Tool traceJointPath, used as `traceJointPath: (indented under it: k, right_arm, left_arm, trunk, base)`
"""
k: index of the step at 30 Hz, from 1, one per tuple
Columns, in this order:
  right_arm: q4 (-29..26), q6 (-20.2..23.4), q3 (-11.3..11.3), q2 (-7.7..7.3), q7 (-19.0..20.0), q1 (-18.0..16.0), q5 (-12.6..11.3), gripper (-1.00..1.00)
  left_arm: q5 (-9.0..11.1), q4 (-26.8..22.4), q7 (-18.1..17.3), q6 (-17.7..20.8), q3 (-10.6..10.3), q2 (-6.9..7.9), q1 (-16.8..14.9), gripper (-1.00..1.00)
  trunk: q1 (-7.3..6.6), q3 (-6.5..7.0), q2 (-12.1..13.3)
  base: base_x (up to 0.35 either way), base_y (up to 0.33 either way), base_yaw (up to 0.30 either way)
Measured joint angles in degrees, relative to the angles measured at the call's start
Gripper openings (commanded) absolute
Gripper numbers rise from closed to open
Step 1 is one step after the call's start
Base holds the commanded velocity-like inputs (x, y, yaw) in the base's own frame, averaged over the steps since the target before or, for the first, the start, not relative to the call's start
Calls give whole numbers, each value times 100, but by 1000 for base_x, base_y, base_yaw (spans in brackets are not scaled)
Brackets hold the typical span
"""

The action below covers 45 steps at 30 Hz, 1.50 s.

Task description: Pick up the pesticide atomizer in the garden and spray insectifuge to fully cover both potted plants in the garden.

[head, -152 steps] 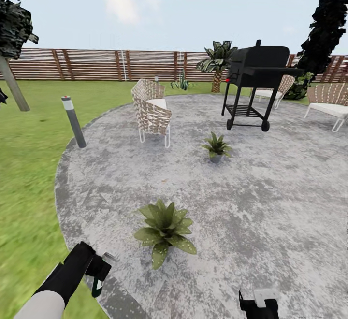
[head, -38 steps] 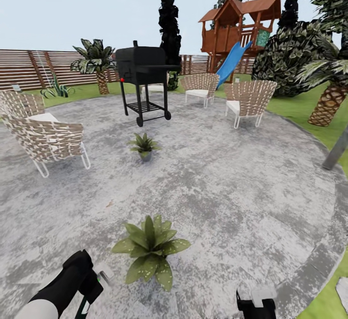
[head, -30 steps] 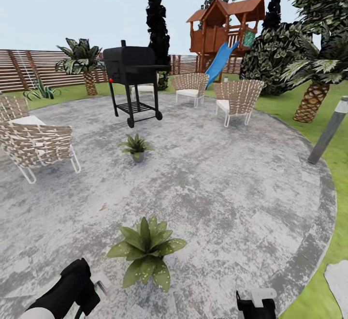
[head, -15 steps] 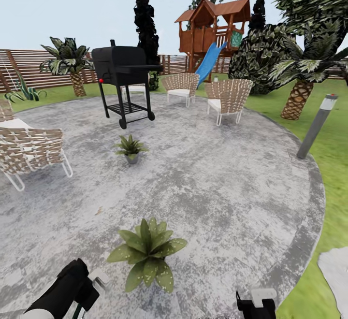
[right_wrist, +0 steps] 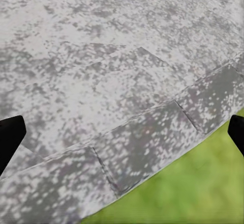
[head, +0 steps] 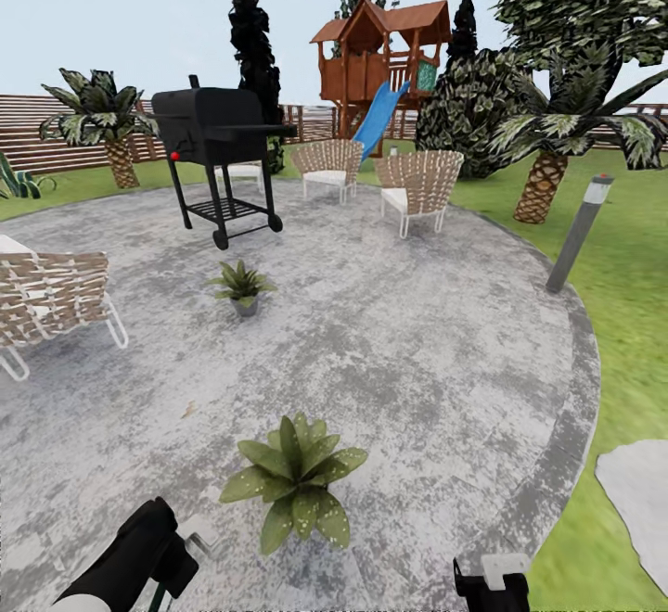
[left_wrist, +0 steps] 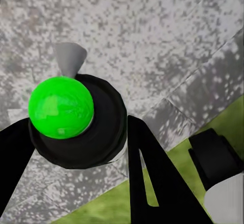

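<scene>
So the left tool (left_wrist: 76, 132) is clamped on the black-bodied, green-capped pesticide atomizer (left_wrist: 61, 107), right tool (right_wrist: 122, 132) spread. Near broad-leaved grey-potted plant (head: 295, 480) sits just ahead on the paving's near edge. I'd aim the grey nozzle (left_wrist: 69, 58) over its leaves first.

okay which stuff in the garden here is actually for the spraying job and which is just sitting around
For the job: pesticide atomizer held in the left gripper; near potted plant; far potted plant.

Just sitting around: grill, wicker chairs, playhouse with slide, lamp post.
</scene>
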Motion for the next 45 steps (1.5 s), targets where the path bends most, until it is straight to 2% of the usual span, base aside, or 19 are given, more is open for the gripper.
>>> traceJointPath:
  k: [7,13,18,24,27,29,32,35,38,43,45]
  right_arm:
    - [-1,0,1,0,0,0,0,100]
    - [-1,1,1,0,2,1,0,100]
    - [-4,1,0,0,2,2,0,100]
    - [-4,0,1,0,-3,0,1,100]
    - [-3,0,1,0,-7,0,1,100]
    - [-3,0,1,0,-9,0,1,100]
    - [-2,0,1,0,-9,0,0,100]
    - [-6,0,1,0,-8,0,0,100]
    - [-6,0,1,0,-9,0,0,100]
    - [-1,0,1,0,-8,0,1,100]
    - [-1,0,1,0,-4,0,1,100]
  left_arm:
    - [-4,-14,-27,-16,-9,57,-4,-100]
    - [8,-7,-31,-5,-4,42,-2,-100]
    - [8,-5,-56,9,-6,39,-1,-100]
    - [3,46,-57,-12,-4,52,0,-100]
    - [-5,62,-57,-24,-4,113,5,-100]
    - [2,66,-66,-57,0,230,7,-100]
    - [24,65,-148,-210,5,268,7,-100]
    - [-21,39,-561,-293,-17,279,-39,-100]
    - [-77,9,-790,-312,-31,298,-80,-100]
    - [-107,9,-822,-323,-32,342,-67,-100]
    - [-118,38,-823,-334,-31,473,-39,-100]
  trunk:
    - [0,0,0]
    - [0,0,0]
    - [-1,0,0]
    - [-1,0,0]
    - [-1,0,0]
    - [-1,0,0]
    - [-1,0,0]
    - [-1,0,0]
    - [-1,0,0]
    - [-1,0,0]
    - [-1,0,0]
  base:
    - [-39,9,-10]
    - [-179,184,-221]
    - [33,279,-261]
    - [12,41,-144]
    - [1,3,-13]
    - [0,1,-3]
    - [0,0,0]
    - [0,0,0]
    - [0,0,0]
    - [0,0,0]
    - [0,0,0]
